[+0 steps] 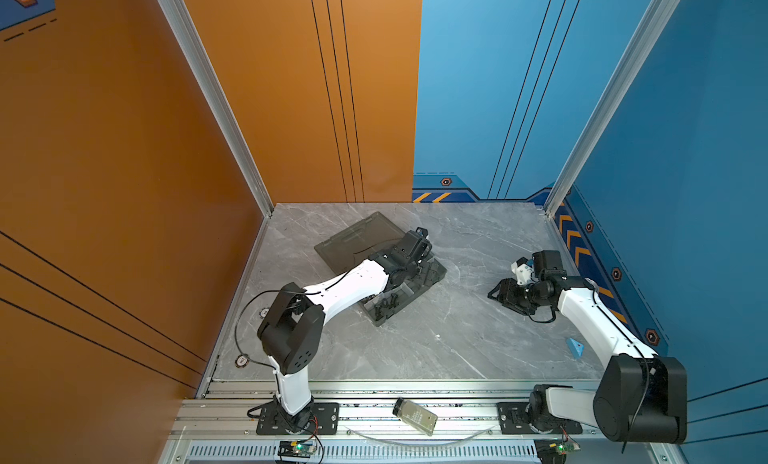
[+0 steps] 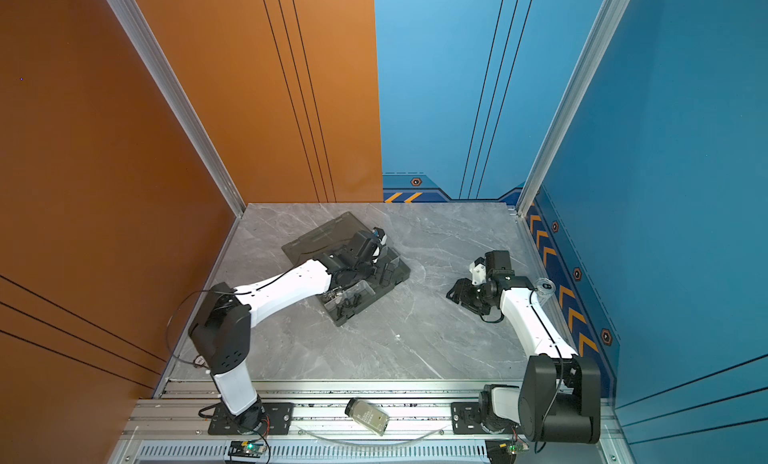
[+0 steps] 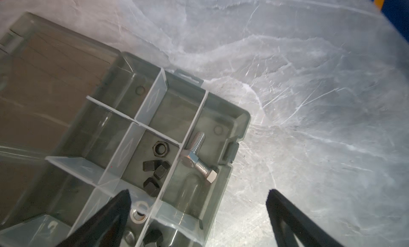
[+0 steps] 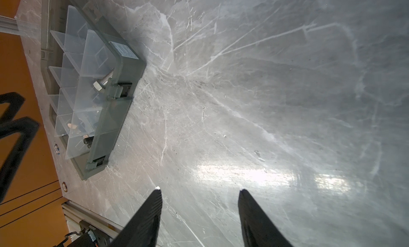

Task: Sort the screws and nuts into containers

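pincer on left (image 3: 199, 191) agape, seemingly empty

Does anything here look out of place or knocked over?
Yes: a clear bottle lies on its side on the metal rail in front of the table, away from the sorting. The organiser box also sits askew to the table's edges.

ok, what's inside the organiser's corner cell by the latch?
Two silver hex bolts, touching: one's threaded end meets the other's head. Nothing else shows in that cell. Its end away from the corner is hazy behind a translucent divider.
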`<state>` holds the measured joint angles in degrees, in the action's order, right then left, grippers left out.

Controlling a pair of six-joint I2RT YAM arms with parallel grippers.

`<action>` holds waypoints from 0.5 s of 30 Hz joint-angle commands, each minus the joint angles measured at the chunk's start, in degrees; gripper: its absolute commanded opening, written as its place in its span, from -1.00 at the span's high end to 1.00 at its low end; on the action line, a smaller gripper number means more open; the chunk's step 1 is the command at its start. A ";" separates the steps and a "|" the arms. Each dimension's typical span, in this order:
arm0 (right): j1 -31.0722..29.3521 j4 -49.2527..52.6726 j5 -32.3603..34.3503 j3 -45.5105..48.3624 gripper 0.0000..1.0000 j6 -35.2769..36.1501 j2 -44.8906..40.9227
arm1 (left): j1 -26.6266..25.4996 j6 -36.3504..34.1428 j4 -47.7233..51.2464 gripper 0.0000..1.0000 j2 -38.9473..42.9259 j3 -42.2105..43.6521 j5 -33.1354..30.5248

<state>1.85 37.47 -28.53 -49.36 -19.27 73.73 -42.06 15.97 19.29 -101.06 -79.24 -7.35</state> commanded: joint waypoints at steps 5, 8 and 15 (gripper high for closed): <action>-1.79 -1.62 0.00 -2.22 -0.16 2.34 -4.07 | -0.46 1.55 1.98 -0.95 12.37 10.39 -4.17; -2.33 -0.89 2.03 -3.78 -0.17 2.84 -3.97 | -0.32 2.76 2.16 -0.95 18.15 15.55 -6.75; -2.64 -1.51 8.05 -6.18 -0.19 4.61 -3.07 | 0.51 4.15 2.12 -0.95 31.84 28.84 -13.66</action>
<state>-0.49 36.75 -24.32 -54.13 -16.25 70.61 -42.00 18.92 20.51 -73.10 -53.58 -16.03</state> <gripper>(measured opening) 0.591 0.976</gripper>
